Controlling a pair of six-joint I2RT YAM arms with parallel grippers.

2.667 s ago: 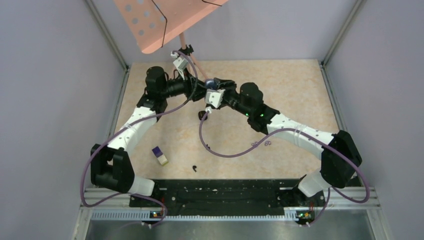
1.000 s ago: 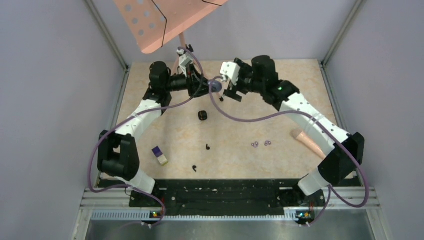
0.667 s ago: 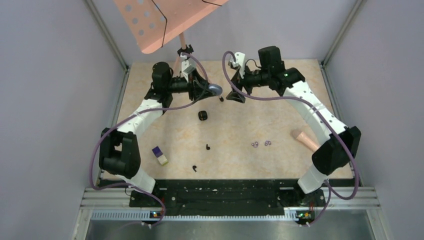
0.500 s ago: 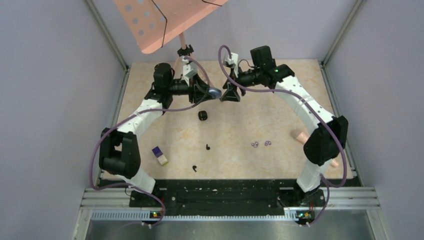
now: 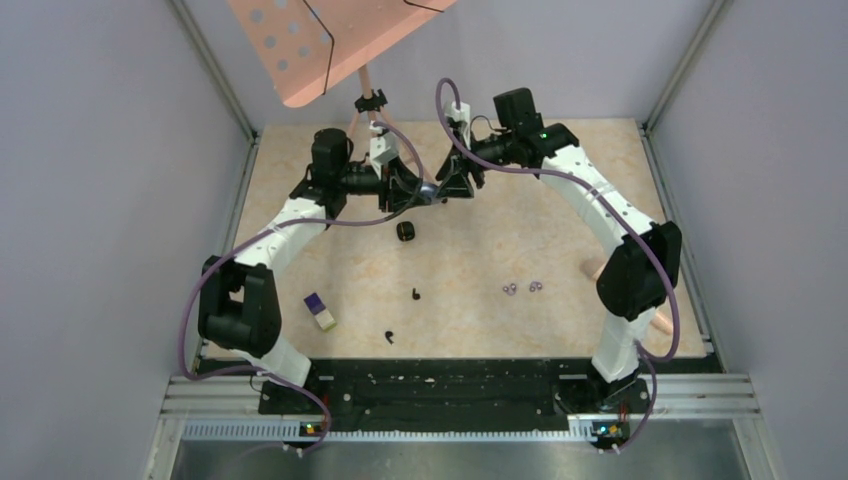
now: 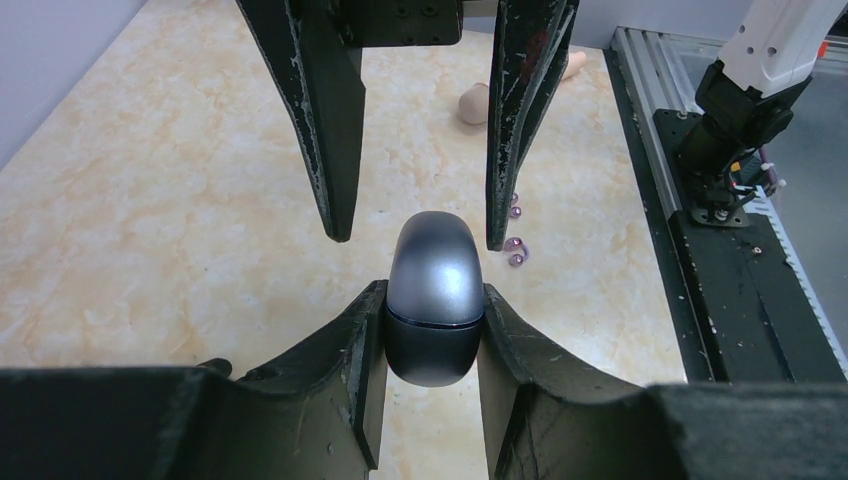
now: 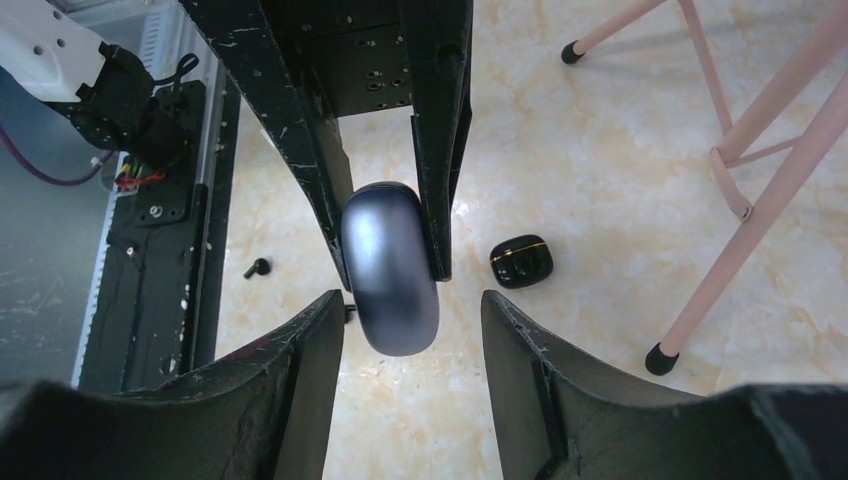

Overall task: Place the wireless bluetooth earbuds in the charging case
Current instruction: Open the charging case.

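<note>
- Plainly, the grey charging case (image 6: 435, 300) is shut, a thin seam ringing its middle, so nothing inside it can be seen. It is held over the far middle of the table (image 5: 560, 210).
- A small black case (image 5: 405, 231) with a gold line lies closed on the table, just nearer than the two pincers.
- All four buds lie loose on the table. The black earbuds (image 5: 415, 294) are near the centre and nearer left, and the purple earbuds (image 5: 510, 289) sit as a pair to the right.
- From above, the grey case is almost wholly hidden between the fingers. A pink object (image 5: 597, 270) at the right is partly covered by the right arm.
- The left pincer (image 6: 432, 292) is clamped on the grey case, both fingers pressed against its sides.
- The right pincer (image 7: 412, 300) is spread wide, its fingers on either side of the case's rounded end. Its own camera shows a gap on each side. The left wrist view is too tight to tell whether one finger touches.
</note>
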